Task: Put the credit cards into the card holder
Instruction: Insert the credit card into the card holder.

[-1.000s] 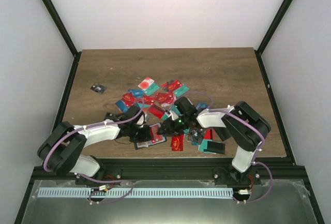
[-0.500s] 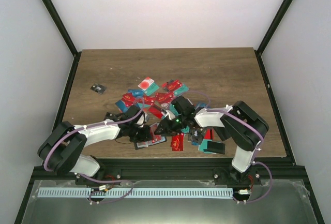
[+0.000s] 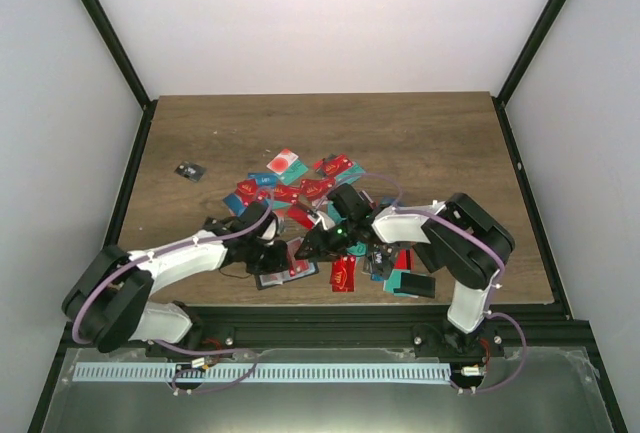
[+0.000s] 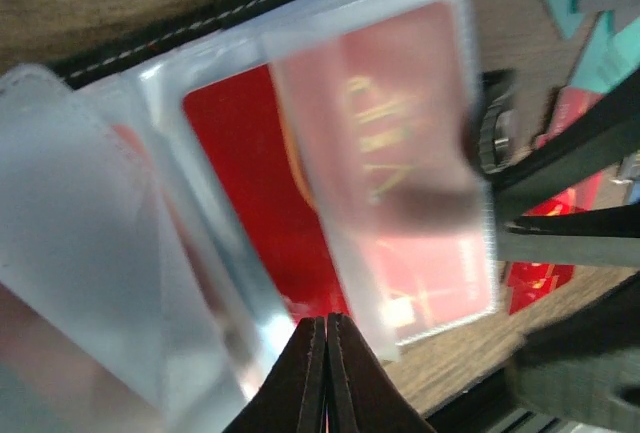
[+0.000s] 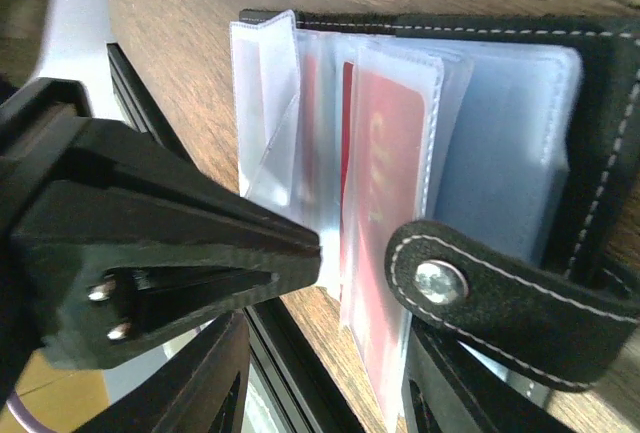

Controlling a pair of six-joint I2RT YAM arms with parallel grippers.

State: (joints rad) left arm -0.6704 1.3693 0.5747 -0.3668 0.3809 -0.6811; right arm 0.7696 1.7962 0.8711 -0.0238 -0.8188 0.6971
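Open card holder point(image 5: 600, 133) touches closed left gripper point(image 4: 327, 325).

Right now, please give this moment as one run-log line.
left fingers: shut on clear pocket; right fingers: apart at card holder; card holder: open; red card: in pocket

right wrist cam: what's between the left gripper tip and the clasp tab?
Right wrist view: the card holder's clear pockets, fanned open, one holding a red card. They fill the gap between the left gripper and the clasp tab.
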